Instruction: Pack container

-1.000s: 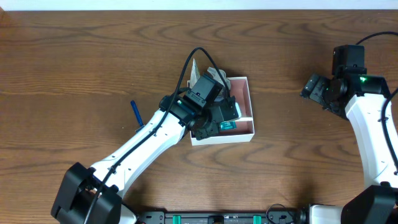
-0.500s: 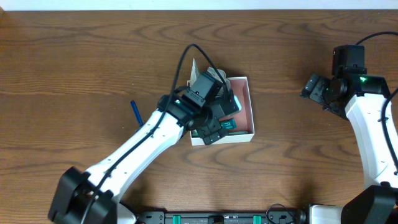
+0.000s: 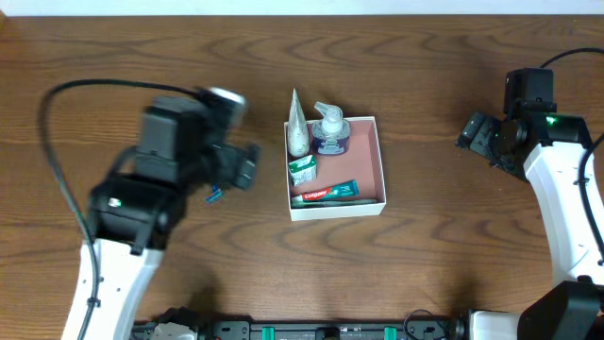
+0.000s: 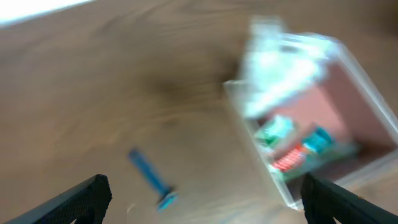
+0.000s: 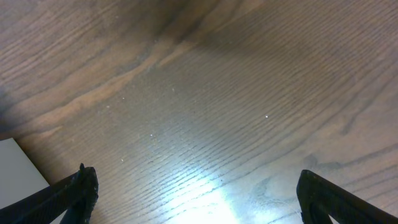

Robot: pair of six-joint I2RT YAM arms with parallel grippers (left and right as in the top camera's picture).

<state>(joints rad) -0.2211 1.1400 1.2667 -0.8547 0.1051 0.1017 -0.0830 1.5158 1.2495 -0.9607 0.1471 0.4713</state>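
Container (image 3: 366, 162) near-square, no clear long axis, sits slightly skewed. Left gripper (image 4: 205, 188) blurred, apparently spread, empty; right gripper (image 5: 198, 183) spread, empty.

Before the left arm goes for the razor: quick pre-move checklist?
1. Left gripper open and empty: ok.
2. Blue razor lying free on the table, outside the container: ok.
3. Bare floor left in the container: ok.
4. Right gripper open, away from the container: ok.
5. Left wrist view sharp enough to aim: not ok, blurred.
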